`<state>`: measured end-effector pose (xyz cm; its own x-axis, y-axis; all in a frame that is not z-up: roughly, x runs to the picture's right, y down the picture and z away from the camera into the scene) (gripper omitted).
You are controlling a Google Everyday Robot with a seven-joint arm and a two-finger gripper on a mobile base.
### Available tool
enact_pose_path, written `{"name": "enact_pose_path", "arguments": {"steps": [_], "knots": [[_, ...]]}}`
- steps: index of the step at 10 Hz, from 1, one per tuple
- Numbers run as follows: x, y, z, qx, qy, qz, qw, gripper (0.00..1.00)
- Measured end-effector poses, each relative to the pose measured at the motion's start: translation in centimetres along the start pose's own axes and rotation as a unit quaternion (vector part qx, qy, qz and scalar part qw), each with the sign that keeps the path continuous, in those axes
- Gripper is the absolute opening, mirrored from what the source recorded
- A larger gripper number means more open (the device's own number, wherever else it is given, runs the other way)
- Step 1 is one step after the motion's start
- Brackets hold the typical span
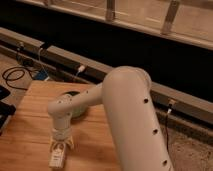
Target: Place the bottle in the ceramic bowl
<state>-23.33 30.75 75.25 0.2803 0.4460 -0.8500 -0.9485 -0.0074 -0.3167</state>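
The pale cream bottle (pixel 56 157) lies on the wooden table (pixel 25 135) near its front edge, its long axis pointing toward me. My gripper (pixel 61 145) points down at a slant and sits right over the bottle's far end, touching or nearly touching it. The green ceramic bowl (pixel 75 96) stands on the table just behind the gripper. My white arm covers most of the bowl, so only its dark far rim and part of its green near side show.
My big white arm (pixel 130 115) fills the right half of the view. Behind the table runs a low ledge (pixel 90 62) with plugs and cables. A coiled black cable (pixel 15 77) lies on the floor at the left.
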Motion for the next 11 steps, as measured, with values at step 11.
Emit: {"name": "enact_pose_path", "arguments": {"steps": [11], "knots": [[1.5, -3.7, -12.0, -0.002, -0.107, 0.016, 0.9941, 0.0]]}}
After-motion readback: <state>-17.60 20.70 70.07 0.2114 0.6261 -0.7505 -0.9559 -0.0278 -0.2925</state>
